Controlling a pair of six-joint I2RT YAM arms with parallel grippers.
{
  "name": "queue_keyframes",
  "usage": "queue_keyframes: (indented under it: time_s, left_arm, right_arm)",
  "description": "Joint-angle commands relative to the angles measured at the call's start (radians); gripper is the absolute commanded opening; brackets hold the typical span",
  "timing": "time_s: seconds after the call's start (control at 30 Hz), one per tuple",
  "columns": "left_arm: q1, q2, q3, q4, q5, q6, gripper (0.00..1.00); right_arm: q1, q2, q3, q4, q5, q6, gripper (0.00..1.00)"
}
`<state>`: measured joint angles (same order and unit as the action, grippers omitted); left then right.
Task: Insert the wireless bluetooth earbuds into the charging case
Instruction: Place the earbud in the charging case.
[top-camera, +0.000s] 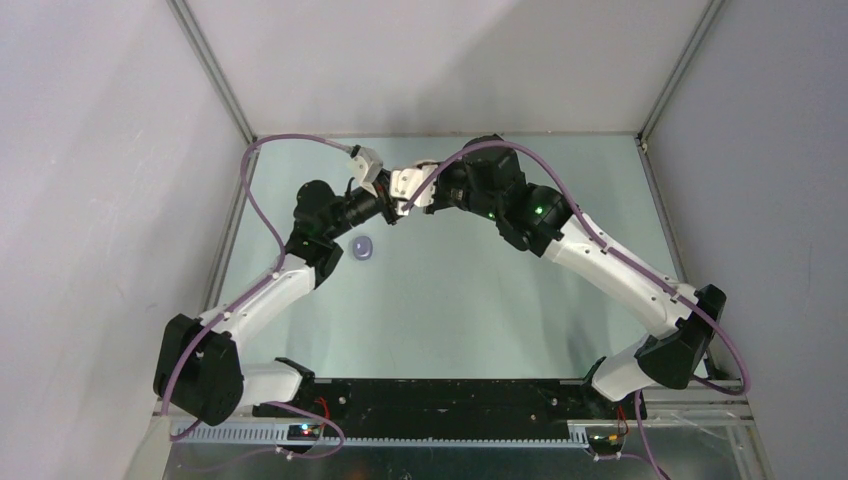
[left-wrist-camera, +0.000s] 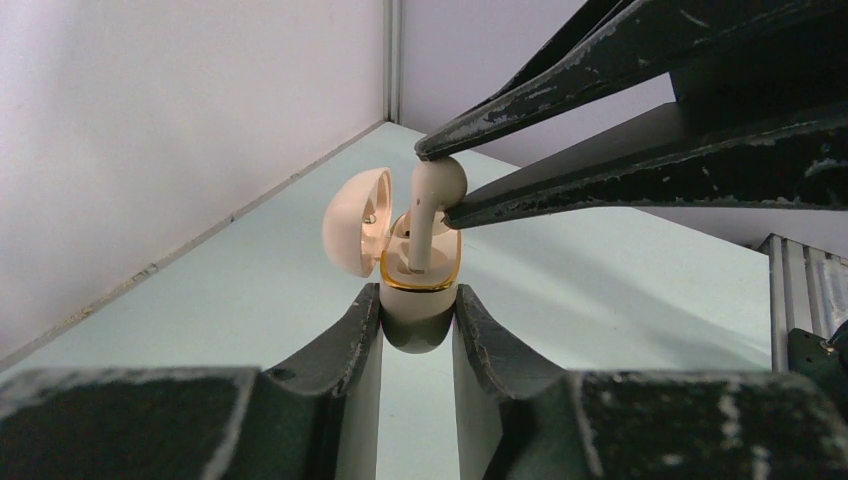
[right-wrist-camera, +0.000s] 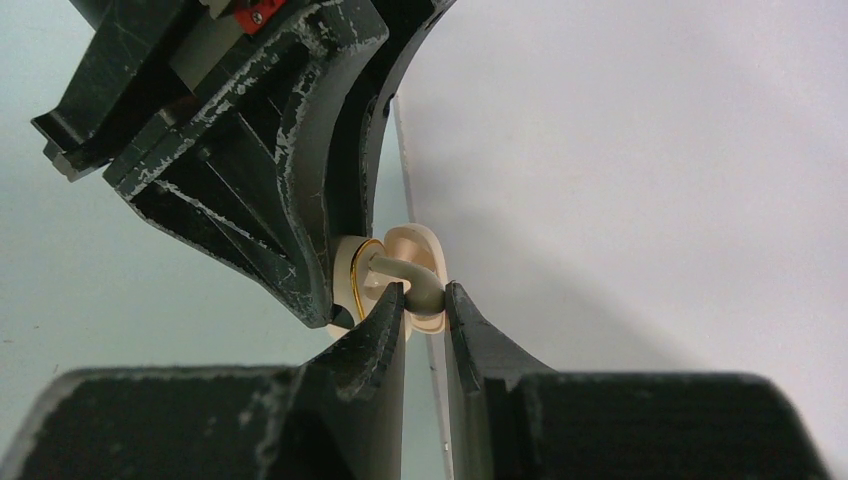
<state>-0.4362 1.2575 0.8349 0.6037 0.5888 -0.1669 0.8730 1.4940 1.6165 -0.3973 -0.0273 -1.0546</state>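
**Cream earbud stem-down in the open case, near the far edge**

Left end effector (left-wrist-camera: 418, 292) is clenched on the base of the charging case (left-wrist-camera: 418, 320). The lid (left-wrist-camera: 355, 222) is swung open to the left. The earbud (left-wrist-camera: 430, 205) has its stem and head above the case's gold rim. Right end effector (left-wrist-camera: 435, 183) grasps that head, reaching in from the upper right.

- The top view alone shows a small lavender piece (top-camera: 364, 248) on the surface (top-camera: 480, 290), just beside the left forearm; I cannot tell what it is.
- Right wrist view: fingers (right-wrist-camera: 385, 320) pinch the bud in front of the lid's inner face.
- The end effectors meet close to the back wall (top-camera: 430, 60). A wide stretch of surface lies between them and the arm bases.
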Motion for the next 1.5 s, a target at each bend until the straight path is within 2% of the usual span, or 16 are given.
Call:
queue_keyframes:
  time_s: [0.0,0.53,1.4,1.43,1.47]
  left_arm:
    - [0.002,-0.006,0.046,0.047,0.002,-0.001,0.0]
    - [0.004,-0.012,0.04,0.052,0.004,0.003,0.0]
    - [0.004,-0.008,0.039,0.053,0.006,0.016,0.0]
    - [0.003,-0.009,0.039,0.053,0.006,0.017,0.0]
    - [0.003,-0.01,0.039,0.053,0.006,0.019,0.0]
  right_arm:
    - [0.011,-0.003,0.002,0.008,-0.016,0.001,0.0]
    - [0.008,0.011,-0.015,0.035,0.08,-0.073,0.0]
    - [0.023,0.024,0.003,0.011,-0.021,-0.063,0.0]
    - [0.022,0.032,0.018,-0.027,-0.027,-0.075,0.02]
    - [0.019,0.035,0.028,-0.045,-0.028,-0.078,0.08]
